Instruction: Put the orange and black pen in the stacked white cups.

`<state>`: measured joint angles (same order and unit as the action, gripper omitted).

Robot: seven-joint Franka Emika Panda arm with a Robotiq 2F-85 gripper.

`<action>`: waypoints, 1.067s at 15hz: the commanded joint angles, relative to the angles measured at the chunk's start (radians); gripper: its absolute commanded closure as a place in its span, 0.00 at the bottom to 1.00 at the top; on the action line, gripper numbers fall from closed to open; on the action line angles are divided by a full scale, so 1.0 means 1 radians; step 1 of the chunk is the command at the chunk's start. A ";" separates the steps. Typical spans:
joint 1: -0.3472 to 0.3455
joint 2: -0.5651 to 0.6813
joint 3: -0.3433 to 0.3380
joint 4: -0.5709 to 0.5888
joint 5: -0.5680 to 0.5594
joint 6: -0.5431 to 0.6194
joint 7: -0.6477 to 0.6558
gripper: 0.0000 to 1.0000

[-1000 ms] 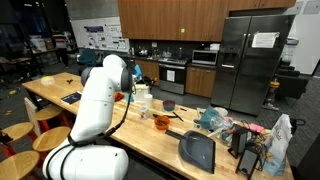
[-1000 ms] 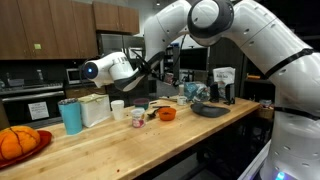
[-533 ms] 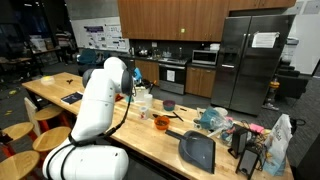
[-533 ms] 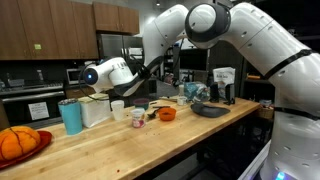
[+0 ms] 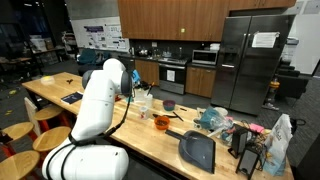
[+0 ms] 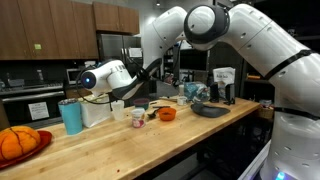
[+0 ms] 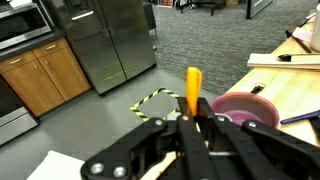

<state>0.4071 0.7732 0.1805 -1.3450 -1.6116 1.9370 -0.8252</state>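
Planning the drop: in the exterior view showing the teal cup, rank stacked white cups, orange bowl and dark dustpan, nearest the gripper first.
1. stacked white cups, right by the gripper.
2. orange bowl, mid-counter, toward the robot's base.
3. dark dustpan, farther the same way.

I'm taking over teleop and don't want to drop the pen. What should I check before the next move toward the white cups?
1. Grip: gripper shut on the orange and black pen: ok.
2. Stacked white cups standing upright: ok.
3. Pen above the cups' mouth: cannot tell; the cups are absent from the wrist view.
4. Pen pointing downward: ok, it seems, though the wrist view looks out across the floor.
5. Pink bowl clear of the path: cannot tell.
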 commanded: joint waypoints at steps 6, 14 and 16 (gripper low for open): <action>0.011 0.005 -0.018 0.002 -0.013 0.011 -0.015 0.97; 0.009 0.002 -0.027 -0.008 -0.008 -0.006 -0.052 0.52; 0.007 0.001 -0.030 -0.007 -0.008 -0.007 -0.053 0.38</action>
<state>0.4098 0.7847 0.1657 -1.3479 -1.6116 1.9341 -0.8601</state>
